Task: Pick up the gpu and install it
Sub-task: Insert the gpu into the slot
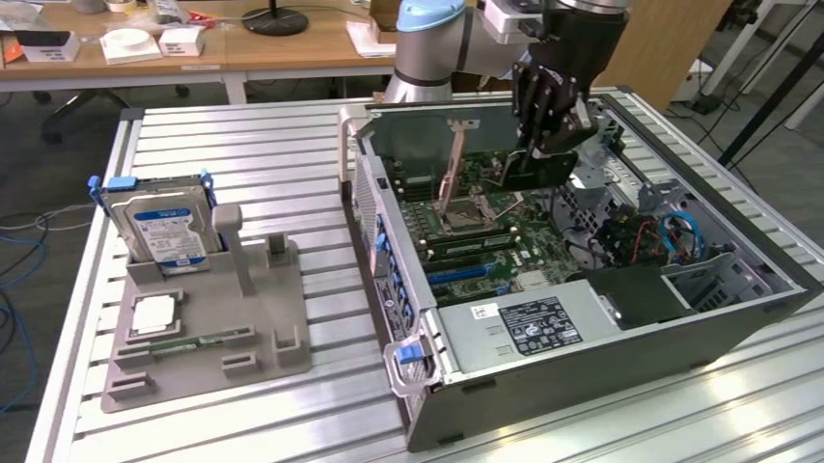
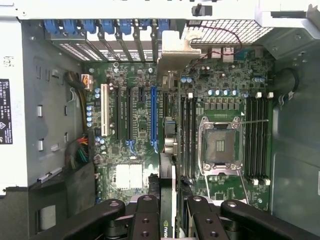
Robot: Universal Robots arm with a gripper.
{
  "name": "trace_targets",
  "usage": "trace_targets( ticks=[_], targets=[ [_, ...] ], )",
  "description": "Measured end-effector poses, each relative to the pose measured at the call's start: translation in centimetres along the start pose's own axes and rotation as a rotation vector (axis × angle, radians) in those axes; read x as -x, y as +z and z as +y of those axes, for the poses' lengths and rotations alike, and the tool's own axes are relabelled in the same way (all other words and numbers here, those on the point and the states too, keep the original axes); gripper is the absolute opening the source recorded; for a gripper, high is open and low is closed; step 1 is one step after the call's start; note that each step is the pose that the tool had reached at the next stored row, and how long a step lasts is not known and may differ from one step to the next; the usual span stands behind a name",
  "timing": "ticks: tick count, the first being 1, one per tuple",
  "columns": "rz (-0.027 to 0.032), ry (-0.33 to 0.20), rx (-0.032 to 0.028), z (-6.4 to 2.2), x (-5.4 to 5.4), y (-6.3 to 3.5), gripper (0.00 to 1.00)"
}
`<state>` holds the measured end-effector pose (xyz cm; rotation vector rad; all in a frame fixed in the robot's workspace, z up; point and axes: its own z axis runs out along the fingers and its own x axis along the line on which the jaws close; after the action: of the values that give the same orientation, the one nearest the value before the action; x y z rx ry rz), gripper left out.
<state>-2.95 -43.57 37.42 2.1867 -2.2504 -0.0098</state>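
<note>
gpu (image 2: 167,190) hangs edge-down, lengthwise along the blue slot (image 2: 153,117).

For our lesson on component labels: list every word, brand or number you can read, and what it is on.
"nVID", cut off at the picture's edge: on the gpu.
Blue label on the hard drive: too blurred to read.
Black label and white sticker on the power supply: too small to read.
</note>
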Motion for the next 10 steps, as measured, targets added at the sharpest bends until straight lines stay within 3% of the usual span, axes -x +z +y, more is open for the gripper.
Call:
trace_targets(
  ticks=[10],
  targets=[
    [0.0,0.0,0.0,0.0,0.0,0.18,0.26]
  ],
)
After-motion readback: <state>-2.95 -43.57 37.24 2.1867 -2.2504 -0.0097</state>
